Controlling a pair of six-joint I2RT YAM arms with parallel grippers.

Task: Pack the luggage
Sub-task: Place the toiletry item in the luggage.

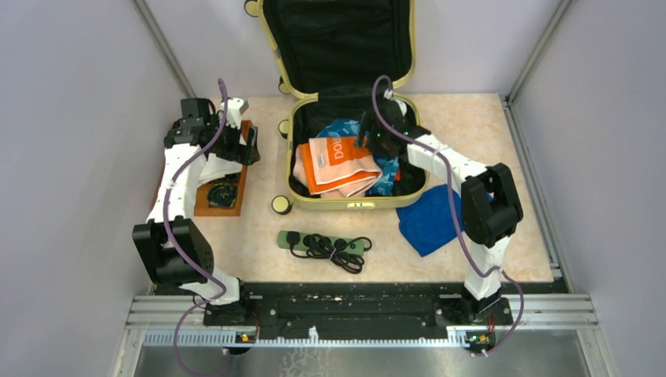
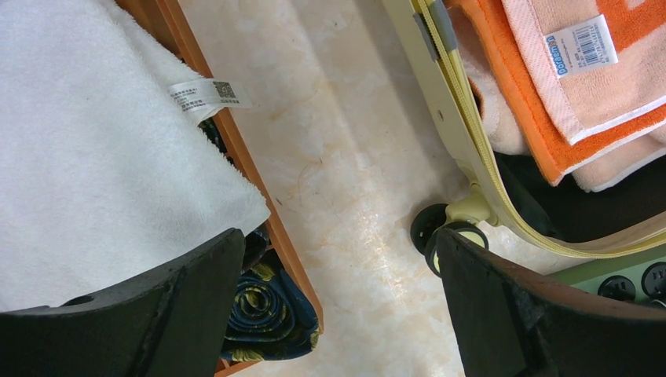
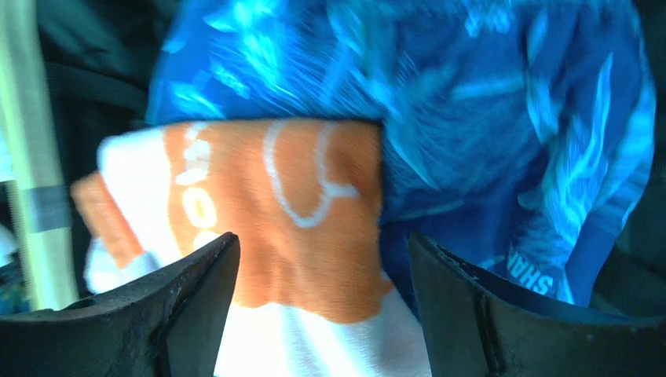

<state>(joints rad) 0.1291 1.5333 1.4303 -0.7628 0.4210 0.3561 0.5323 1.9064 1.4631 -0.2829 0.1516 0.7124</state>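
Observation:
The pale yellow luggage [image 1: 357,202] lies open on the table, its black-lined lid leaning on the back wall. Inside lie an orange and white towel [image 1: 339,165] and a blue patterned cloth [image 1: 343,127]. My right gripper [image 1: 364,135] is open and empty just above them; the right wrist view shows the towel [image 3: 290,204] and the blue cloth [image 3: 487,102] under my gripper [image 3: 322,243]. My left gripper [image 1: 250,148] is open and empty over bare table [image 2: 338,243], between a wooden tray [image 2: 236,149] and the luggage rim [image 2: 455,102].
The wooden tray [image 1: 237,188] at the left holds a white towel [image 2: 94,157] and a rolled dark patterned cloth [image 2: 259,306]. A green power strip [image 1: 322,242] with its coiled cord lies in front of the luggage. A plain blue cloth [image 1: 428,220] lies at the right.

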